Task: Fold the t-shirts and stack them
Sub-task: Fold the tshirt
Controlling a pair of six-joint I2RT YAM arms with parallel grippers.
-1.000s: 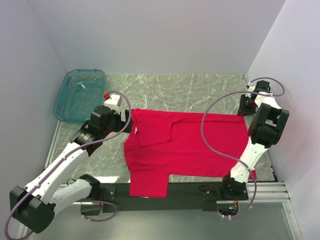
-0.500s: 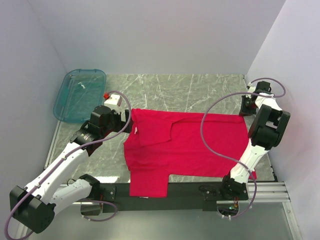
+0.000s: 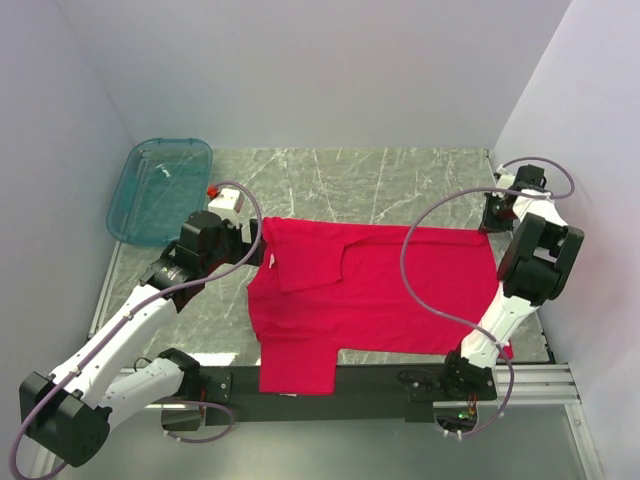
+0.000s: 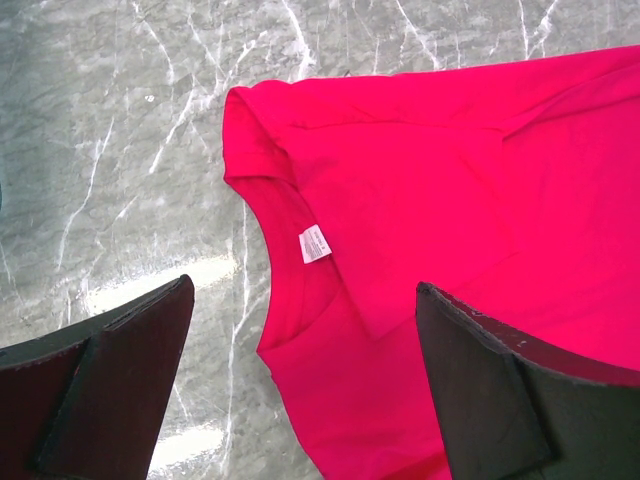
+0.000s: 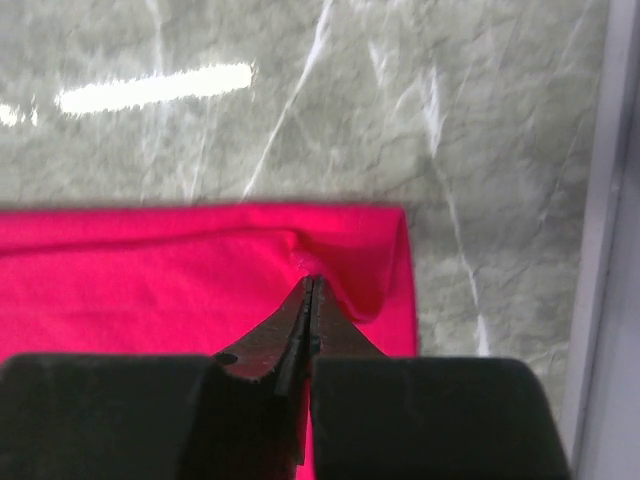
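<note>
The crimson-red t-shirt [image 3: 370, 290] lies spread on the marble table, neck to the left and one sleeve hanging over the near edge. In the left wrist view the t-shirt [image 4: 450, 230] shows its round neck and white label [image 4: 315, 243]. My left gripper [image 3: 258, 245] is open and empty, hovering over the neck opening, and its jaws [image 4: 302, 290] stand wide apart. My right gripper [image 3: 490, 222] is at the shirt's far right corner. In the right wrist view it [image 5: 308, 282] is shut on a puckered bit of the t-shirt [image 5: 150, 290] near the hem corner.
A translucent teal tub [image 3: 160, 190] sits at the far left corner of the table [image 3: 400, 180]. Walls close in on the left, back and right. The right wall's edge [image 5: 600, 200] is close to my right gripper. A black rail [image 3: 380, 380] runs along the near edge.
My right arm's elbow has shifted slightly right and toward the near edge while its gripper stays on the shirt corner. The left arm and the shirt look unchanged.
</note>
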